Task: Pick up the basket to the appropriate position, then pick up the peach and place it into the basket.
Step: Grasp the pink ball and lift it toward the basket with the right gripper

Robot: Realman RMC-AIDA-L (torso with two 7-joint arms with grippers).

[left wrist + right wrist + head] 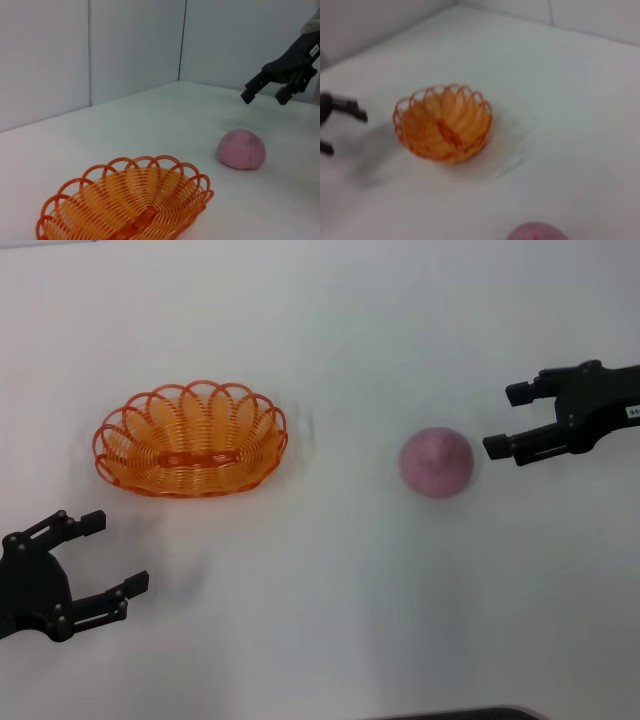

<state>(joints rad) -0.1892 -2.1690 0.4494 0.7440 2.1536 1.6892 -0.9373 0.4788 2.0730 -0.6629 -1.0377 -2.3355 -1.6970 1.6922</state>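
Observation:
The orange wire basket (190, 440) stands empty on the white table, left of centre. The pink peach (437, 462) lies on the table to its right, well apart from it. My left gripper (118, 552) is open and empty at the near left, in front of the basket and not touching it. My right gripper (503, 420) is open and empty just right of the peach, with a small gap between them. The left wrist view shows the basket (125, 205), the peach (242, 149) and the right gripper (264, 95) beyond. The right wrist view shows the basket (442, 122) and the peach's top (537, 232).
The white table (330, 620) spreads all around. Pale walls (125, 50) stand behind it in the left wrist view. A dark edge (460, 713) shows at the bottom of the head view.

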